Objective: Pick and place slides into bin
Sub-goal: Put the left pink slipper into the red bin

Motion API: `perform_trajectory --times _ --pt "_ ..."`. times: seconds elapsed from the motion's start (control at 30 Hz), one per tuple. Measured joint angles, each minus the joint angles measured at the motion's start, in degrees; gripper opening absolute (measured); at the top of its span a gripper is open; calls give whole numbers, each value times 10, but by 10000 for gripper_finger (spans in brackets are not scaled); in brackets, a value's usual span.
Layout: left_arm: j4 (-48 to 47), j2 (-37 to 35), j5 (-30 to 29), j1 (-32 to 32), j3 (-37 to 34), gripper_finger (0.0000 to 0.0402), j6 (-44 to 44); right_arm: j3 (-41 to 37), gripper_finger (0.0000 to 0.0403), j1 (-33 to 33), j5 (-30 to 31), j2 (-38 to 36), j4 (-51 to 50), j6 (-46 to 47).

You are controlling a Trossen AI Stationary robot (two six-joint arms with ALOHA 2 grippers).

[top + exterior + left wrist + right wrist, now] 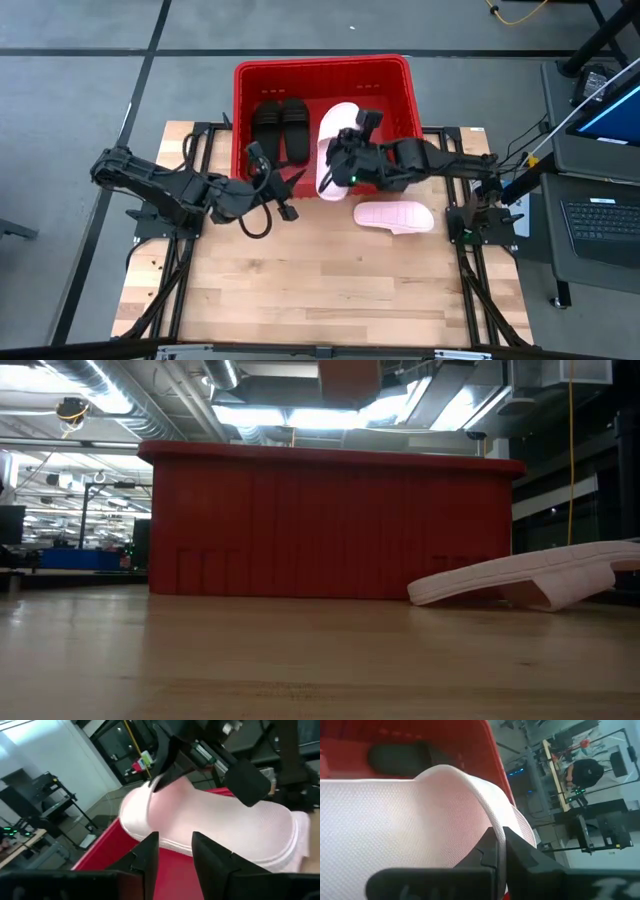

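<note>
- Slides: four in all. Two black slides (pixel 281 128) lie side by side in the left half of the red bin (pixel 322 68), upper centre of the high view. Those two look done.
- One pink slide (pixel 336 140) is tilted over the bin's near wall, centre of the high view, partly inside and not yet lying flat.
- Right gripper (pixel 345 165) is clamped on that pink slide; in the right wrist view its fingers (pixel 520 852) pinch the edge of the strap (pixel 485 805), nearly closed.
- Left gripper (pixel 283 195) sits just left of the same slide at the bin's near wall. In the left wrist view its fingers (pixel 150 852) stand apart, about a quarter open, holding nothing; the pink slide is right in front of them.
- Second pink slide (pixel 394 215) lies on the wooden table (pixel 320 290), just right of centre, near the bin but outside it. Untouched; it also shows at lower right in the low view.
- Judgement: two of four in, third mid-drop, fourth left to pick. Roughly two-thirds through.
</note>
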Motion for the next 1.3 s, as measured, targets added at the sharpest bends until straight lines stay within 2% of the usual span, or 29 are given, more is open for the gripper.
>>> perform_trajectory --times 0.2,0.43,0.57,0.8,1.03,1.3 --pt "-2 -13 20 42 0 91 20 0 13 -58 -64 -23 20 -71" --pt "-1 -17 180 130 0 41 20 0 13 -155 -218 -51 70 -128" --pt "-1 -17 231 172 0 6 19 -1 13 -210 -271 -54 86 -147" --pt "1 -17 267 218 -3 2 12 -64 13 -295 -386 -54 130 -187" --pt "32 -13 317 247 -7 2 3 -153 12 -356 -472 -53 233 -249" --pt "69 13 386 279 -7 3 4 -245 12 -407 -537 -52 323 -280"
